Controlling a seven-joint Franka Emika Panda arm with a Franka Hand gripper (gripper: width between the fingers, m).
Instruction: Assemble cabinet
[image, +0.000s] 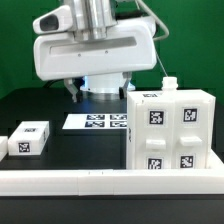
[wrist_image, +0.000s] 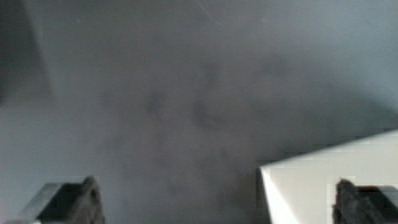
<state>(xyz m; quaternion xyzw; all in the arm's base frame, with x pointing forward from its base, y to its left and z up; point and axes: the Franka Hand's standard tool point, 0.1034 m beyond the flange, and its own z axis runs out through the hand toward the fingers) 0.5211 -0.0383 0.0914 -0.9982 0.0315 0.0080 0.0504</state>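
Note:
The cabinet (image: 172, 130) is a large white boxy shell on the exterior view's right, with tagged white blocks on its front face. A small white tagged block (image: 30, 138) lies loose on the black table at the exterior view's left. My gripper (wrist_image: 217, 200) is open and empty, its two dark fingertips (wrist_image: 68, 203) far apart over the dark table. A white corner (wrist_image: 329, 180) of a part lies between them in the wrist view. In the exterior view the fingers show below the arm's white body (image: 92, 50), which hangs high at the back.
The marker board (image: 98, 122) lies flat on the table behind the cabinet's left side. A long low white rail (image: 100, 182) runs along the front edge. Another small white piece (image: 3, 143) shows at the far left edge.

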